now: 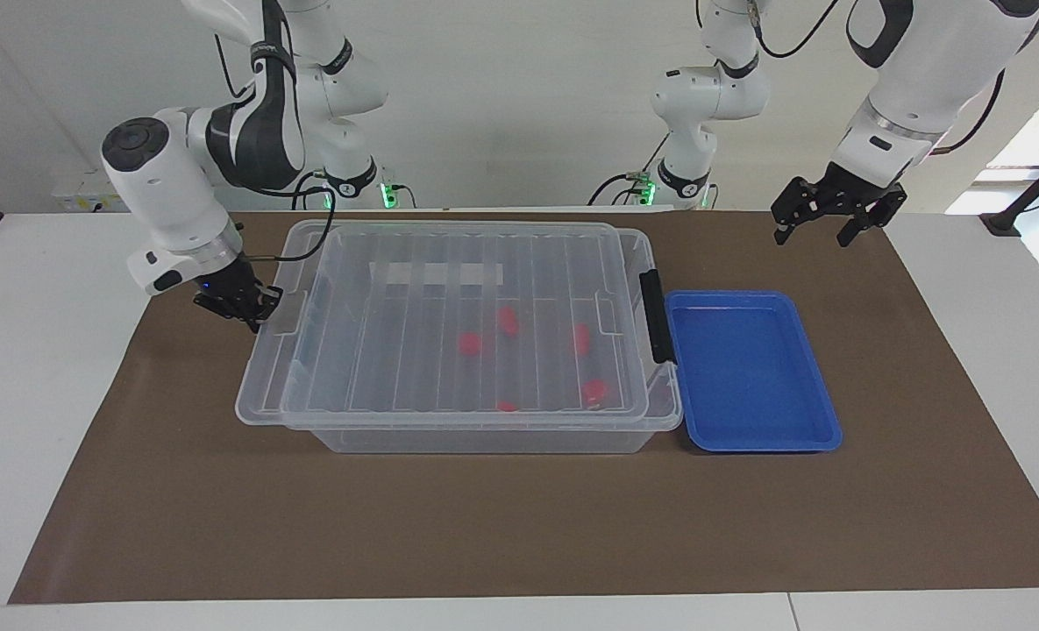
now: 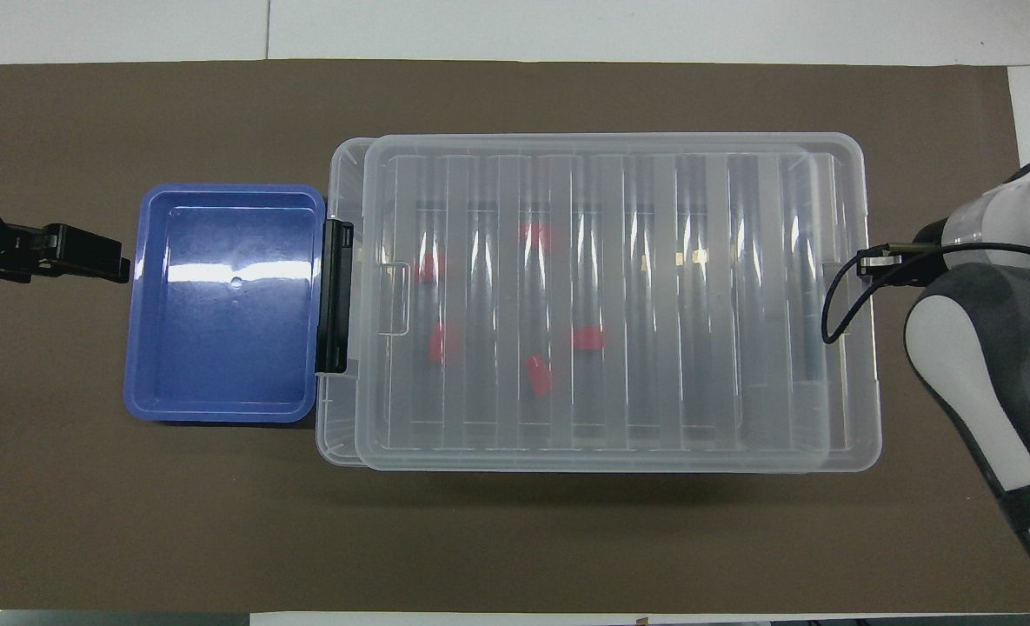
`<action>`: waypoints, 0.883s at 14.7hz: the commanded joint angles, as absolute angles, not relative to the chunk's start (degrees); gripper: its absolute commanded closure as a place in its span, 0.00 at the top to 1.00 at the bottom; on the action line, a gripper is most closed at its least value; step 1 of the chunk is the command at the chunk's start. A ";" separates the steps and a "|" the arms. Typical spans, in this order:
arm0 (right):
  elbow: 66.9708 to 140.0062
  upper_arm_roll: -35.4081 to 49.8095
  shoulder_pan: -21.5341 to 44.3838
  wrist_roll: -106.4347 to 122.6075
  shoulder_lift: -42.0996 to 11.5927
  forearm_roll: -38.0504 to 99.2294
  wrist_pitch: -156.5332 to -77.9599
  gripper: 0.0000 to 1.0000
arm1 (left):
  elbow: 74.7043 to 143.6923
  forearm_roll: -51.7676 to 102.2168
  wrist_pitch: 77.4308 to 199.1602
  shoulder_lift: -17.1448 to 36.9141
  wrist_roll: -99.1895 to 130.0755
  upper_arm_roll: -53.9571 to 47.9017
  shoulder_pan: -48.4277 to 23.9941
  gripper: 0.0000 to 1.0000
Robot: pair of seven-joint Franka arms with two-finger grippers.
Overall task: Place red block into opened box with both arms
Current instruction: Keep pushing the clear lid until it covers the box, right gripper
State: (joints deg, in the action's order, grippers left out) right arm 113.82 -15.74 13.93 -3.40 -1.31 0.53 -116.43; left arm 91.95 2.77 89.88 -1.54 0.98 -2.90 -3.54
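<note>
The clear box stands mid-table with its ribbed lid lying almost fully over it. Several red blocks show blurred through the lid, one of them near the middle of the floor. My right gripper is shut on the lid's end rim at the right arm's end of the box. My left gripper hangs open and empty in the air over the mat beside the blue tray.
A shallow blue tray with nothing in it lies against the box's end toward the left arm, next to the black clip handle. A brown mat covers the table.
</note>
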 commanded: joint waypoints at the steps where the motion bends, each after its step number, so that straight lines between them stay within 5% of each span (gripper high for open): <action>1: 115.58 -14.15 13.97 -6.06 -1.67 0.70 -118.39 0.00 | 92.11 2.11 88.86 -2.11 0.53 -2.29 -4.13 1.00; 13: 115.58 -12.74 13.89 -7.56 -1.58 0.70 -118.21 0.00 | 92.11 2.11 88.95 -2.20 0.53 -2.29 -4.13 1.00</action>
